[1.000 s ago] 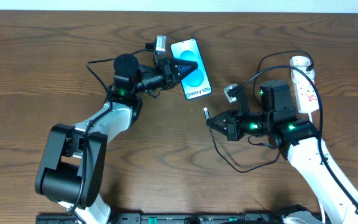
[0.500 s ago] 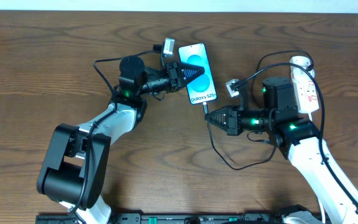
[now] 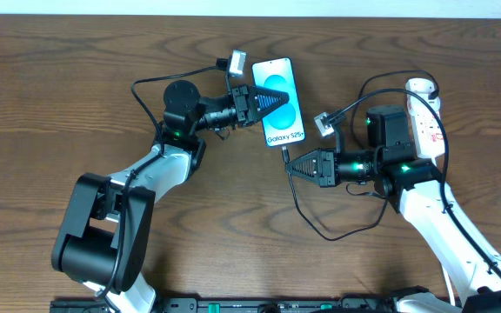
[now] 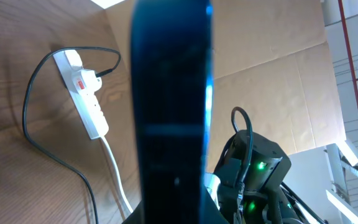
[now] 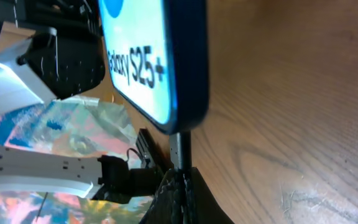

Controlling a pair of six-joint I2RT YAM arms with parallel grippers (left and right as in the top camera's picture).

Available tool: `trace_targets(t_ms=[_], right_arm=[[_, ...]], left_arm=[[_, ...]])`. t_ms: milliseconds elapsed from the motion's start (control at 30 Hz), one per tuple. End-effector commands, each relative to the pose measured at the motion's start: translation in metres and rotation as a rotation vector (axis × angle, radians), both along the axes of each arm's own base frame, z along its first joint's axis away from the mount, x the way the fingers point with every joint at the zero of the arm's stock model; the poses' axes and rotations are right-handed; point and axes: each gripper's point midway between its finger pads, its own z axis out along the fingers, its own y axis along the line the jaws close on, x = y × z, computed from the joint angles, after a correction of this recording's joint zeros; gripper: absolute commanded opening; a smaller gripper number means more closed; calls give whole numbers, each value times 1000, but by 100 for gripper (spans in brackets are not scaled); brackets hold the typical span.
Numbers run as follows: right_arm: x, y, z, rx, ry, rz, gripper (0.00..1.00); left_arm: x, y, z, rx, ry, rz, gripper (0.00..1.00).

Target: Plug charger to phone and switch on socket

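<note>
Charger tip (image 5: 180,149) at bottom edge of phone (image 5: 143,62), seating unclear

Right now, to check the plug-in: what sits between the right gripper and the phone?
Only the tip of the charger, pinched in the right gripper and meeting the bottom edge of the phone. The right wrist view shows it best.

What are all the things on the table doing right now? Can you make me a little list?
Phone: screen facing up, pinched by the left gripper
Left gripper: shut on the phone's side
Right gripper: shut on the charger, close to its tip
Charger: tip meets the phone's bottom edge; cannot tell if it is fully in
Socket: white, beside the right arm; cannot tell if it is switched on
Table: brown wood
</note>
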Motion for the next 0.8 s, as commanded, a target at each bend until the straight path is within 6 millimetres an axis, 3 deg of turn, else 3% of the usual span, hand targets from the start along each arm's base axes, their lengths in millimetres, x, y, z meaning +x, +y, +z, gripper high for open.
trace_targets(t_ms=[0, 200, 767], right_arm=[[-2, 0, 3, 13, -80, 44, 1], [-2, 0, 4, 8, -131, 61, 1], [7, -1, 7, 9, -118, 17, 1]], left_arm=[[0, 2, 16, -12, -40, -15, 7], [8, 12, 12, -4, -18, 13, 8], [1, 9, 11, 0, -19, -20, 7]])
